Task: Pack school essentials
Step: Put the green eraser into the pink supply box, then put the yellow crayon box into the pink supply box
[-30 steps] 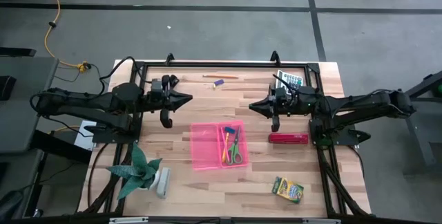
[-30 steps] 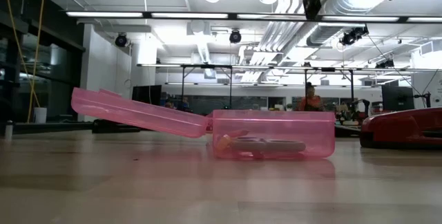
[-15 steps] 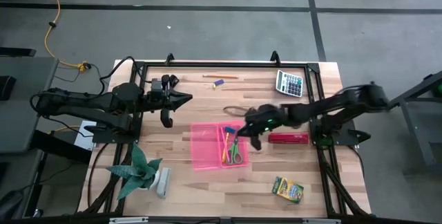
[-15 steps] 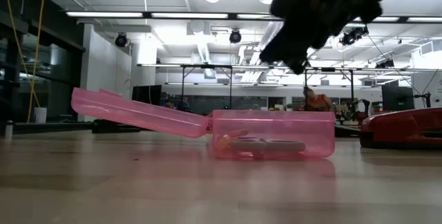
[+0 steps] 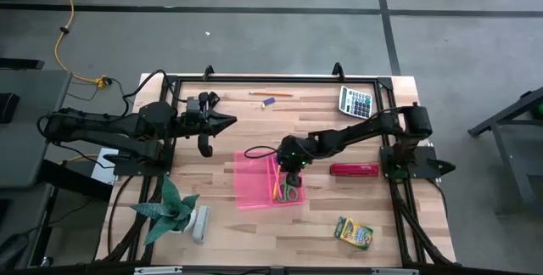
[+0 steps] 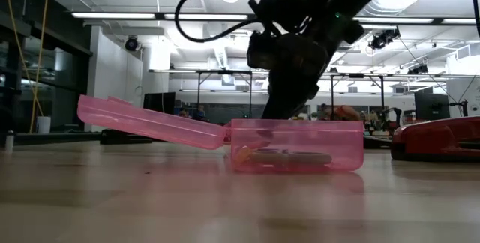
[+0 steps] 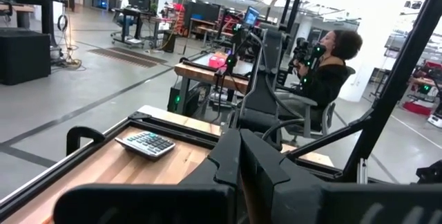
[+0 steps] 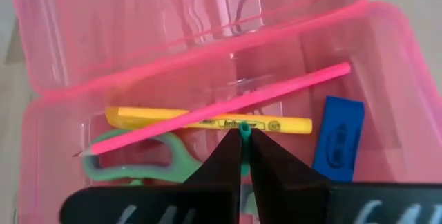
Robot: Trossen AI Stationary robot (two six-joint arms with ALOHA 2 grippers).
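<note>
Pink case [image 5: 254, 180] lies open; right gripper [image 5: 293, 175] over its tray, fingers pinched together on a thin green piece. Left gripper [image 5: 227, 122] parked aside, fingers closed, empty.

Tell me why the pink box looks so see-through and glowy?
In the right wrist view the clear pink box lets light through, so the yellow highlighter and blue eraser show plainly; in the low view bright ceiling lights shine behind it.
</note>
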